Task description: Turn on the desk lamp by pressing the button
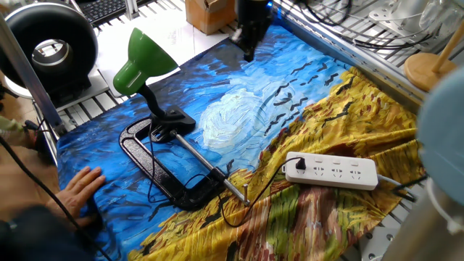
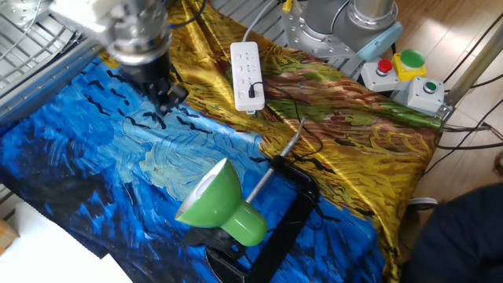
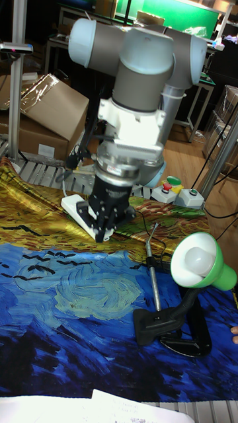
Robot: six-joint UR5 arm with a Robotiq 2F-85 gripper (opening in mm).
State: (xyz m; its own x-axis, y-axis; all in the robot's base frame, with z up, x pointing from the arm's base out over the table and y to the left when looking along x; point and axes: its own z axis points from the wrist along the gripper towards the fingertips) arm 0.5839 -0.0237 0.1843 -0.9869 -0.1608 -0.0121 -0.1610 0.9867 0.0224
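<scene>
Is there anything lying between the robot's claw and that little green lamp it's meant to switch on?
Nothing visible does. Between the gripper and the desk lamp lies only the painted cloth. The big black clamp sits at the lamp's base, not in the path.

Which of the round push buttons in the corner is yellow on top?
The one sitting farthest back, the yellow and green button. The red button is on its left and the plain green button on the grey box is in front, nearer the table edge.
</scene>
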